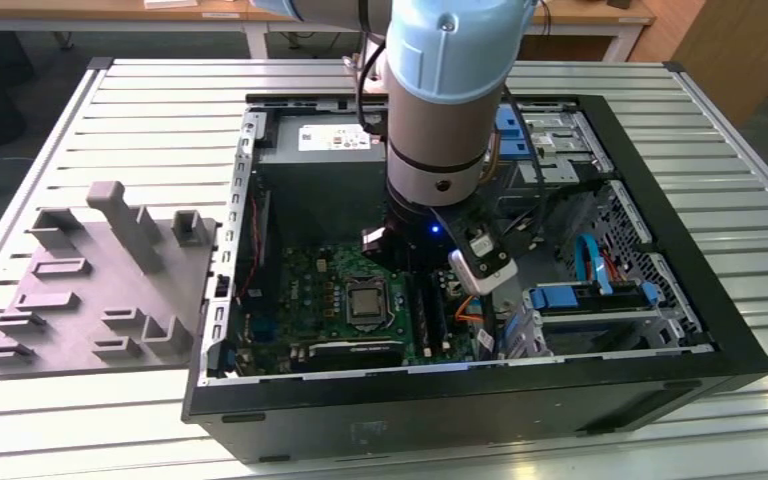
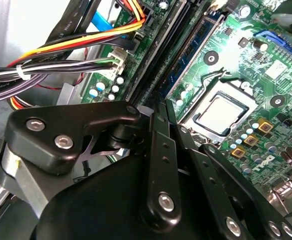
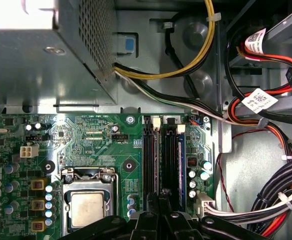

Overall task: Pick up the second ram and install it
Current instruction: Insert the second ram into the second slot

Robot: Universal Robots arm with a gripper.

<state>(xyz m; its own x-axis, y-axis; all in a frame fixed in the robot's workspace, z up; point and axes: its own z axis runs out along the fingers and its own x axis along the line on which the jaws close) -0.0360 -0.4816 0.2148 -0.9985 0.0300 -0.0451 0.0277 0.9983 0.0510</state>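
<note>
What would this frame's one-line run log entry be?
arm: inside open black computer case | gripper: over long black memory slots on green motherboard | fingers: together | thin dark ram stick: not discernible

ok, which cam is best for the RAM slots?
First wrist view: slots seen straight on, nearly full length. Second wrist view shows them slanted. Exterior view shows them partly behind the arm.
</note>
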